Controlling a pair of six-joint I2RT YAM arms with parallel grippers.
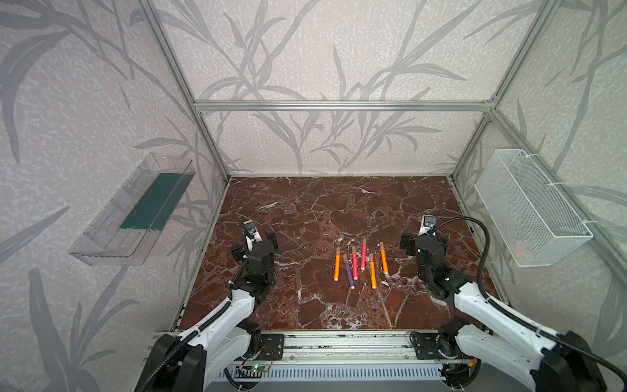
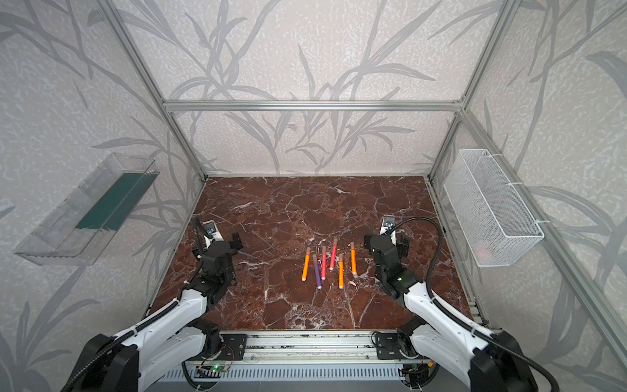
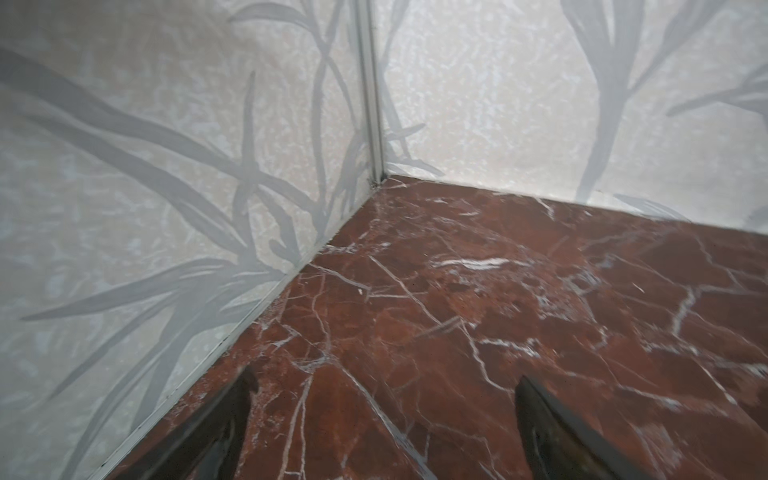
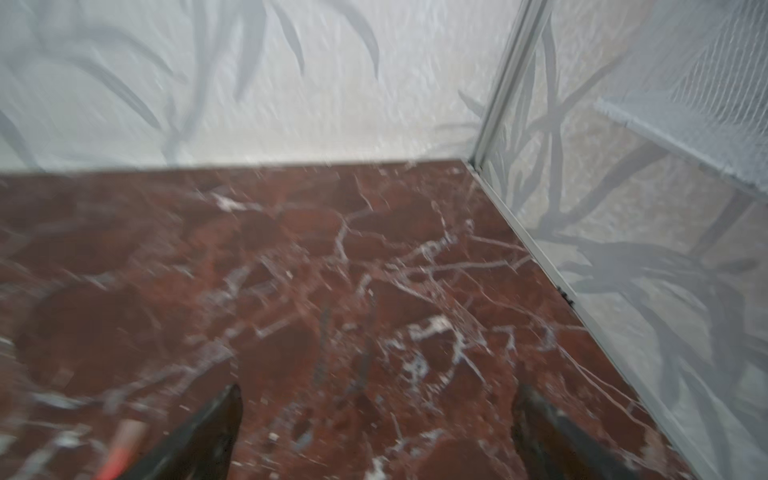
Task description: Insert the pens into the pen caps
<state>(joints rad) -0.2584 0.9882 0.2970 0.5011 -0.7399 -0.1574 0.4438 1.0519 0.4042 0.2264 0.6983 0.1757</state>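
Note:
Six pens lie side by side on the brown marble table [image 1: 305,210], right of the middle: three orange [image 1: 337,268], two pink-red [image 1: 363,258] and one purple [image 1: 349,275]. Each has a pale translucent pen cap [image 1: 381,245] at its far end. My right gripper [image 1: 424,239] hovers just right of the row, open and empty [image 4: 379,392]; a capped pink-red pen [image 4: 120,449] shows blurred beside one finger. My left gripper [image 1: 253,242] stands open and empty [image 3: 386,386] over bare marble at the left, well away from the pens.
A clear plastic bin [image 1: 135,210] with a green base hangs on the left wall. A white wire basket [image 1: 529,207] hangs on the right wall. Aluminium posts [image 3: 372,104] and walls close the table's far and side edges.

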